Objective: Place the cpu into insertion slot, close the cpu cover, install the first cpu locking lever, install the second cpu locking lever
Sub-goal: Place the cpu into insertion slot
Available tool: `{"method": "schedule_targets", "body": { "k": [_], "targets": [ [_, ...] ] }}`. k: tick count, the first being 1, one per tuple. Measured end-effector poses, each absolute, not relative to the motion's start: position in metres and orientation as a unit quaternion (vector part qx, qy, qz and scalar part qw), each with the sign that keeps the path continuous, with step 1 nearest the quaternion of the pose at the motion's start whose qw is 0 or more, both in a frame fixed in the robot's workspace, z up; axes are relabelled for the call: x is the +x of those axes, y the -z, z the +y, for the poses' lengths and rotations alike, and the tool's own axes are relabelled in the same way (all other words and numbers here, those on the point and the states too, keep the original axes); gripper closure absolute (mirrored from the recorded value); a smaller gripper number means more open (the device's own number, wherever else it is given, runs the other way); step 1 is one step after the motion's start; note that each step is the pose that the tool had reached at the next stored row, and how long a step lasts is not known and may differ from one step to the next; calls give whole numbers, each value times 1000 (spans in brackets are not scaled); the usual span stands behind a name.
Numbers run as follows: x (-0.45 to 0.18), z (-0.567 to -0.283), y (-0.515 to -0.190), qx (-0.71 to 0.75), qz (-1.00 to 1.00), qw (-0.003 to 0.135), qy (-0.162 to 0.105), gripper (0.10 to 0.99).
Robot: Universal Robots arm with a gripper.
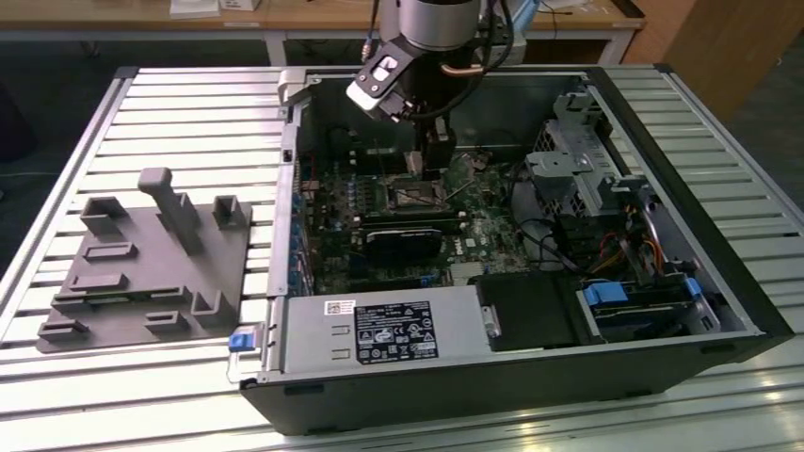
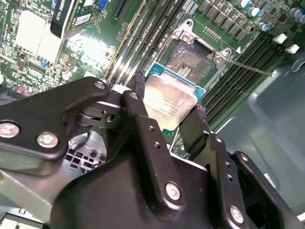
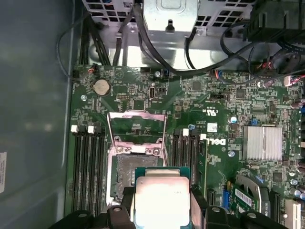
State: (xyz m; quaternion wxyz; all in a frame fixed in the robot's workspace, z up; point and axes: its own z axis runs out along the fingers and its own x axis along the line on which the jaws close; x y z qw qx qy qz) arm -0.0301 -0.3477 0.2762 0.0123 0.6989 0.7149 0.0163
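Currently my claw (image 2: 169, 95) is clamped on the cpu (image 2: 167, 104), held near the bare slot (image 2: 190, 59), its cover (image 3: 137, 114) swung open

The arm (image 1: 438, 19) enters at the top of the exterior view. Its last section stands vertical and points straight down. A light-coloured housing (image 1: 380, 77) is fixed to the wrist on the exterior view's left and sits at a tilt. The hand (image 1: 434, 162) hangs directly below the wrist, with its tips directed downward. In the second wrist view, two black fingers (image 2: 143, 112) extend from screwed linkage bars, one on each side. They are closed against opposite edges of the cpu (image 3: 162, 191). The chip is clamped flat between the pads with its metal top facing the wrist. The finger links run roughly parallel.
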Motion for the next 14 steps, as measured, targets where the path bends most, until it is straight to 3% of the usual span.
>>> {"method": "schedule_targets", "body": {
  "k": [5, 14],
  "targets": [
    [-30, -346, -271, 699, 715, 21, -7, 545],
    [-30, -343, -259, 699, 715, 22, -7, 545]
  ]
}}
